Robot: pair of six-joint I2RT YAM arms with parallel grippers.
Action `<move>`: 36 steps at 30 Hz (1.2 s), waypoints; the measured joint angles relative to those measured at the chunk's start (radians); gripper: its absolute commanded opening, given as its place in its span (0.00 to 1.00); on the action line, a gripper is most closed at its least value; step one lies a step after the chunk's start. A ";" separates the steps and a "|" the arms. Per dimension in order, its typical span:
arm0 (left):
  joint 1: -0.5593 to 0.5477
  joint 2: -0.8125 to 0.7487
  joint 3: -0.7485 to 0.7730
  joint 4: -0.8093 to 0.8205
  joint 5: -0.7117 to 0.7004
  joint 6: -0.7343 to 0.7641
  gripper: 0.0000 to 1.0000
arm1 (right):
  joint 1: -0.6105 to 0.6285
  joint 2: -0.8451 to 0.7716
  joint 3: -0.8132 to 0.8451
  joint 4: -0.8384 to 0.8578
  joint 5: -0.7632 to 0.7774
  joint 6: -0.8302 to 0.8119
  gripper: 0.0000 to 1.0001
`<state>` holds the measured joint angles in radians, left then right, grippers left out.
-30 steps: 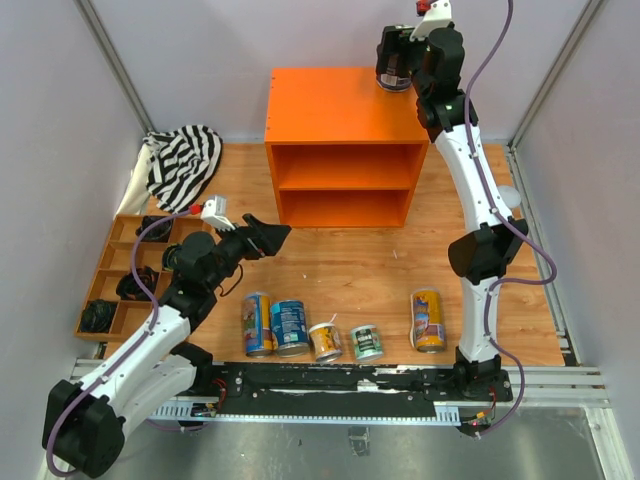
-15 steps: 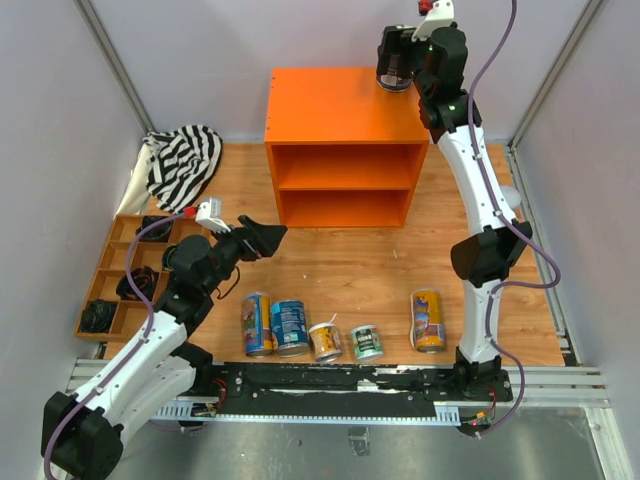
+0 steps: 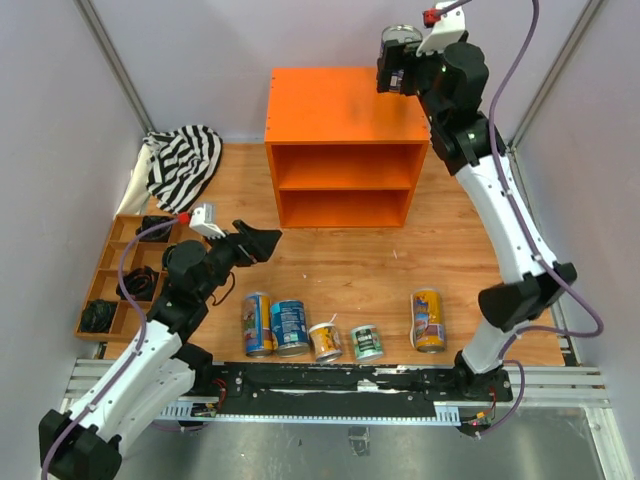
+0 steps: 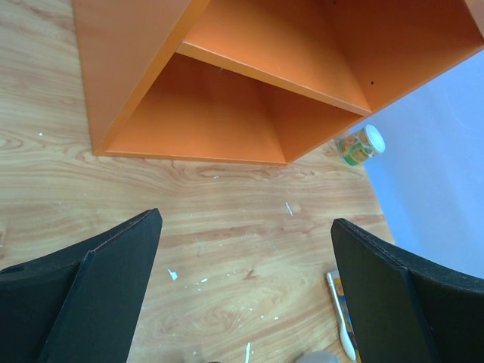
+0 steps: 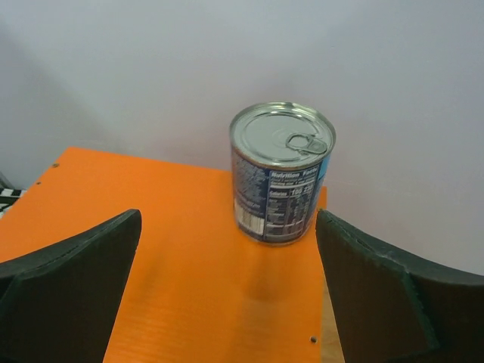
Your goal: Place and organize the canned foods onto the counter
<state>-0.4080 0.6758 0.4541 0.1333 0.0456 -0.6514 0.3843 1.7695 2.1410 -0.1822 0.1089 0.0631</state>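
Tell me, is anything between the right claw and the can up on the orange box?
No. The right wrist view shows only the bare top of the counter between the open right gripper and the upright can.

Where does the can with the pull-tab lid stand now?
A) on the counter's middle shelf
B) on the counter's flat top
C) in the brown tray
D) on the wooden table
B: the can stands upright on the flat orange top of the counter, near its far right corner, with the open right gripper clear of it.
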 measured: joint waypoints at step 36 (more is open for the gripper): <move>0.000 -0.396 -0.075 -0.375 -0.075 -0.129 0.98 | 0.892 -0.555 -1.132 -0.106 0.369 0.635 0.98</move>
<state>-0.4080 0.2794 0.3790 -0.2420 -0.0296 -0.7803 1.2762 1.2144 1.0092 -0.2878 0.4782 0.6979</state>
